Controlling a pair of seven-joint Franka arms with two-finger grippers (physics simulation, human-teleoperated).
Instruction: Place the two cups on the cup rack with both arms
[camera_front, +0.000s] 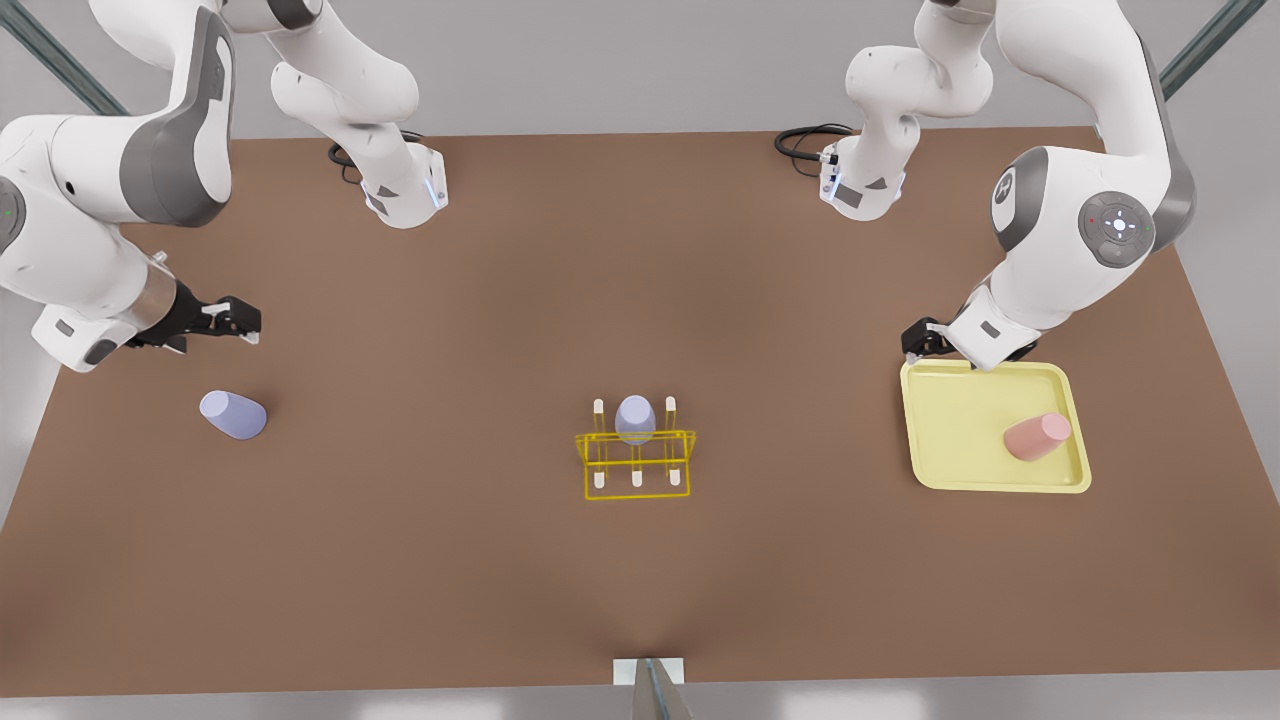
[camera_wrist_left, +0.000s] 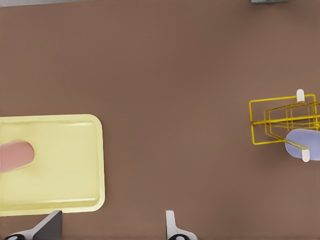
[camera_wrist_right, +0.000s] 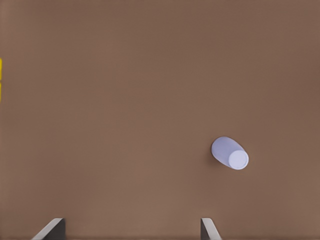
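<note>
A lavender cup (camera_front: 233, 415) (camera_wrist_right: 230, 153) stands upside down on the brown table at the front view's left. My right gripper (camera_front: 240, 322) (camera_wrist_right: 131, 231) hovers open a little behind it, holding nothing. On the pale-yellow tray (camera_front: 950, 430) (camera_wrist_left: 65, 165) at the front view's right, the salmon pink cup (camera_front: 1038, 437) (camera_wrist_left: 16, 155) also stands upside down. My left gripper (camera_front: 920, 338) (camera_wrist_left: 111, 230) is open over the tray's back corner, apart from that cup. The yellow cup rack (camera_front: 600, 437) (camera_wrist_left: 280, 120) stands mid-table with a look-alike lavender tumbler (camera_front: 635, 418) (camera_wrist_left: 305, 143) upside down on a back peg.
Both arm bases (camera_front: 405, 190) (camera_front: 860, 185) stand at the table's far edge with black cables beside them. Open brown table surface (camera_front: 450, 560) lies between the rack and each cup. A small grey fixture (camera_front: 650, 680) sits at the near edge.
</note>
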